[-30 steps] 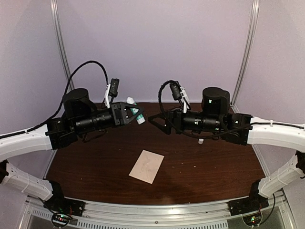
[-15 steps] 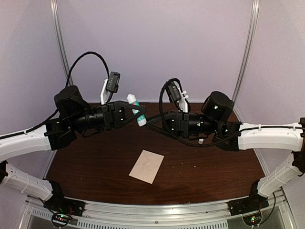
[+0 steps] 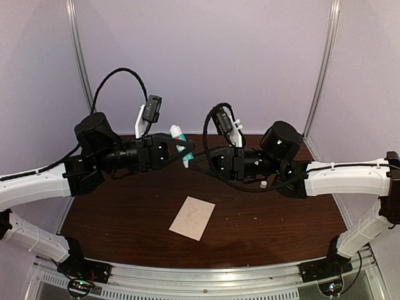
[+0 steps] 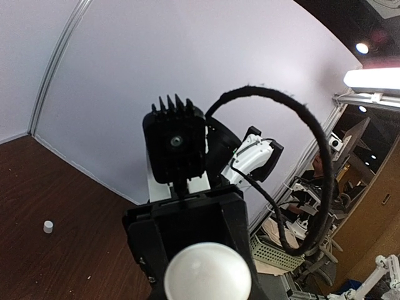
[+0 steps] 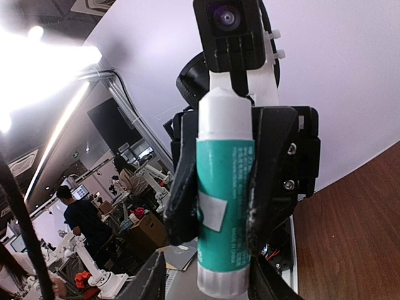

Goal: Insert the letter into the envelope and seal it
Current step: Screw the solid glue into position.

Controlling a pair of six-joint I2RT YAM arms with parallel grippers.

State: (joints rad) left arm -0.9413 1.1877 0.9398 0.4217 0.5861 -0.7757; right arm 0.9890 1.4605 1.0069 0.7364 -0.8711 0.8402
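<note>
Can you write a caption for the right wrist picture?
The left gripper grips a teal-and-white glue stick close to the camera.

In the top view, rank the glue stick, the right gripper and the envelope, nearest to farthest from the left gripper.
1. glue stick, held in the left gripper.
2. right gripper, just to its right.
3. envelope, flat on the table, near side.

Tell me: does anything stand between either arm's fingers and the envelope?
Nothing visible does. The envelope lies uncovered on the table below them, but the left fingers hold a glue stick.
</note>
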